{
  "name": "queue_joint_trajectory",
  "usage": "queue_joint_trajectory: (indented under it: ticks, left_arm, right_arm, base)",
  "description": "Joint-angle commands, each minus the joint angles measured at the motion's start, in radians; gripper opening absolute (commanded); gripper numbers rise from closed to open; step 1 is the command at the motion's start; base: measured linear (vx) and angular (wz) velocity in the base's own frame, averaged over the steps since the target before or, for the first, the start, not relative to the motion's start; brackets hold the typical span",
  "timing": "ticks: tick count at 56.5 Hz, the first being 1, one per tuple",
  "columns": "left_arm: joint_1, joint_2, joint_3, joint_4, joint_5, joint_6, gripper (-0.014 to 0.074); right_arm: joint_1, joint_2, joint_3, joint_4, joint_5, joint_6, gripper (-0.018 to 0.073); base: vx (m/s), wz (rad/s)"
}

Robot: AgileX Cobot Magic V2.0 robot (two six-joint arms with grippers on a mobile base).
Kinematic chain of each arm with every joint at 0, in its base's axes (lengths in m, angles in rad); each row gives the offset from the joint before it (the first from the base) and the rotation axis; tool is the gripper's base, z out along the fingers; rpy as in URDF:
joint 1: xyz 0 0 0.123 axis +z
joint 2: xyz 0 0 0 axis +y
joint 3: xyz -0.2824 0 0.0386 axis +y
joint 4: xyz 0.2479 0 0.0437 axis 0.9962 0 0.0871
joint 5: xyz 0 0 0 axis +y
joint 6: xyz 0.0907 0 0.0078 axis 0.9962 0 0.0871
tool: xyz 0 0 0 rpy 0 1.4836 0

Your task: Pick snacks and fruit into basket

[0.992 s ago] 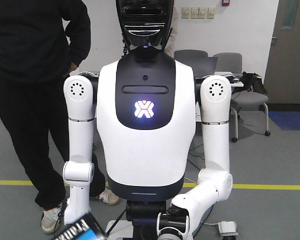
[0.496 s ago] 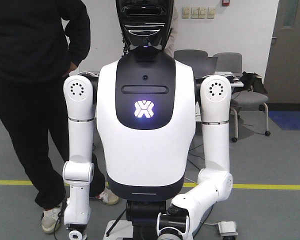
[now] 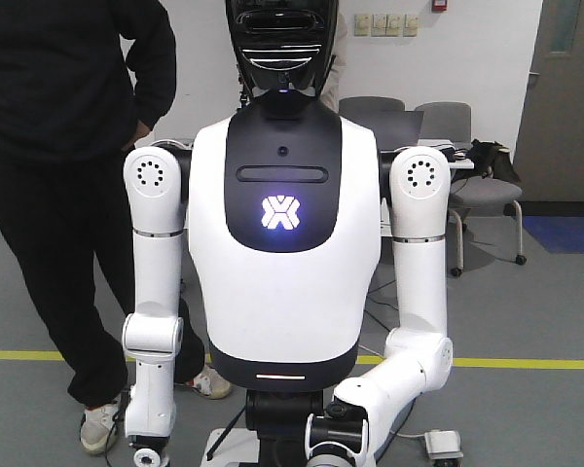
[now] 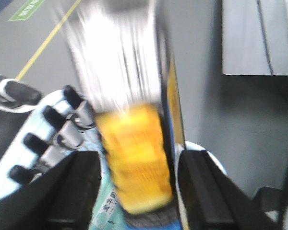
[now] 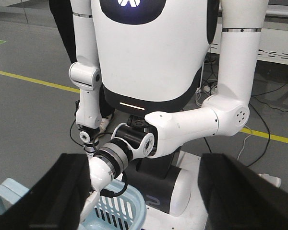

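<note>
In the left wrist view a yellow-orange snack box [image 4: 134,163] with a dark blue side stands between the jaws of my left gripper [image 4: 139,155]. The box is smeared while the jaws and background are sharper. The jaws stand wide at its sides. Below it is the light-blue basket [image 4: 212,155] with a pale teal printed packet [image 4: 108,208] in it. My right gripper [image 5: 144,160] is open and empty, above and beside the basket [image 5: 129,206]. No fruit is in view.
A white humanoid robot [image 3: 282,214] faces me, and its hand [image 5: 103,172] with dark fingers [image 4: 62,129] is at the basket. A person in black [image 3: 68,146] stands behind it on the left. Office chairs [image 3: 467,146] and a yellow floor line [image 3: 526,363] lie behind.
About two seconds ago a dark printed box corner showed at the bottom left of the front view. It has since dropped out of that view. The humanoid's waist light has come on.
</note>
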Motion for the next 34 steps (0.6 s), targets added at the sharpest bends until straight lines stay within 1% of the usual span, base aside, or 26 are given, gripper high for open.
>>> queue_joint_trajectory:
  ticks: [1,3,6,14,18,21,23,27,28,30,31,32,33,34]
  left_arm:
    - [-0.003,-0.016,-0.035,-0.157,-0.080,0.097,0.0554]
    - [-0.003,-0.016,-0.035,-0.188,-0.088,0.116,0.0561]
    - [-0.003,-0.017,-0.035,-0.212,-0.100,0.128,0.0563]
    - [-0.003,-0.023,-0.035,-0.218,-0.149,0.129,0.0562]
    - [-0.003,-0.043,-0.035,-0.265,-0.169,0.120,0.0554]
    - [-0.003,-0.068,-0.035,-0.334,-0.167,0.132,0.0545]
    - [-0.003,-0.087,-0.035,-0.374,-0.165,0.164,0.0539]
    - [-0.003,-0.133,-0.035,-0.471,-0.165,0.295,0.0525]
    - [-0.002,-0.154,-0.035,-0.510,-0.165,0.339,0.0521]
    - [0.006,-0.188,-0.035,-0.623,-0.167,0.427,0.0512]
    - [0.013,-0.199,-0.035,-0.659,-0.167,0.456,0.0510]
    - [0.018,-0.216,-0.035,-0.696,-0.168,0.501,0.0506]
    - [0.028,-0.228,-0.035,-0.771,-0.169,0.550,0.0503]
    - [0.035,-0.246,-0.035,-0.791,-0.174,0.585,0.0501]
  right_arm:
    - [-0.005,0.000,-0.026,0.030,-0.048,-0.007,0.0531]
    - [-0.005,0.000,-0.026,0.030,-0.048,-0.007,0.0531]
    - [-0.005,0.000,-0.026,0.030,-0.047,-0.007,0.0531]
    - [-0.005,0.000,-0.026,0.030,-0.047,-0.007,0.0531]
    - [-0.005,0.000,-0.026,0.030,-0.045,-0.007,0.0531]
    - [-0.005,0.000,-0.026,0.030,-0.044,-0.007,0.0531]
    - [-0.005,0.000,-0.026,0.030,-0.044,-0.007,0.0531]
    - [-0.005,0.000,-0.026,0.030,-0.043,-0.007,0.0531]
    - [-0.005,0.000,-0.026,0.030,-0.043,-0.007,0.0531]
    - [-0.005,0.000,-0.026,0.030,-0.043,-0.007,0.0531]
    - [-0.005,0.000,-0.026,0.030,-0.043,-0.007,0.0531]
    - [-0.003,0.000,-0.026,0.030,-0.044,-0.007,0.0531]
    - [-0.004,0.000,-0.026,0.031,-0.044,-0.007,0.0531]
    - [-0.004,0.000,-0.026,0.031,-0.044,-0.007,0.0531]
  base:
    - [0.00,0.00]
    - [0.00,0.00]
    - [0.00,0.00]
    - [0.00,0.00]
    - [0.00,0.00]
    - [0.00,0.00]
    - [0.00,0.00]
    - [0.00,0.00]
    - [0.00,0.00]
    - [0.00,0.00]
    - [0.00,0.00]
    - [0.00,0.00]
    - [0.00,0.00]
    - [0.00,0.00]
